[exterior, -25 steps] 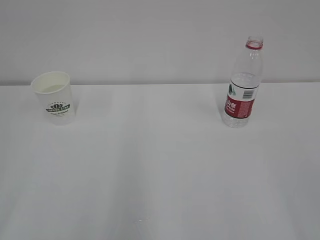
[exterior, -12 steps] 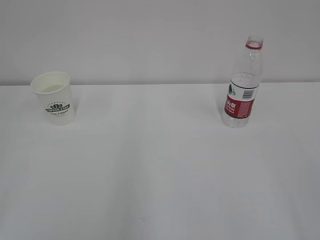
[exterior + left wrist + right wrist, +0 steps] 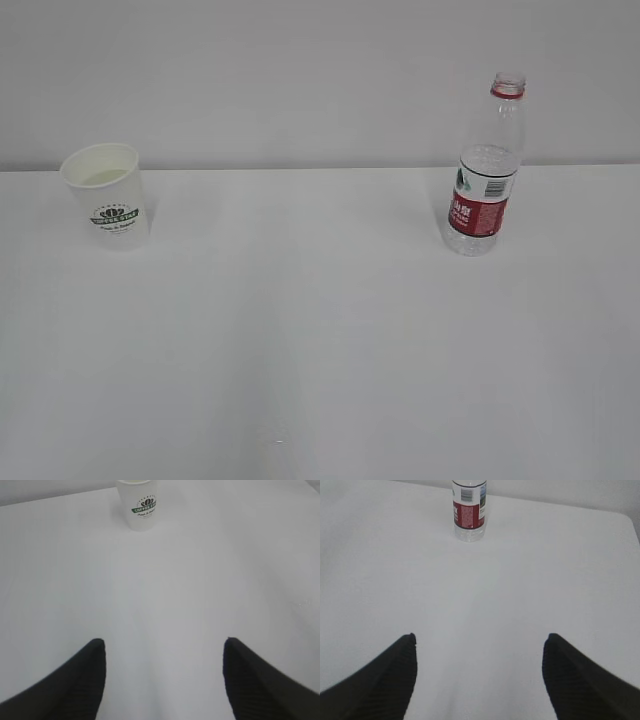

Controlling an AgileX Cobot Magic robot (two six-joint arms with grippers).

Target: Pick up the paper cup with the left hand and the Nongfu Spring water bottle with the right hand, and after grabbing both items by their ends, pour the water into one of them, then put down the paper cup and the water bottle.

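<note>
Standing upright at the table's (image 3: 320, 350) far left, the paper cup (image 3: 108, 195) is white and tapered, with a rolled rim and a dark green logo facing forward. The left hand (image 3: 165, 652) hangs well short of it, jaws spread wide, empty. Far right, well apart from the cup, stands the Nongfu Spring water bottle (image 3: 488, 165): clear, ribbed, uncapped, red neck ring, red-and-white label. The right hand (image 3: 479, 647) is likewise spread and empty, the bottle straight ahead. Risks, as I judge them: a hard squeeze could crush the thin cup; a nudge could topple the tall open bottle and spill.
</note>
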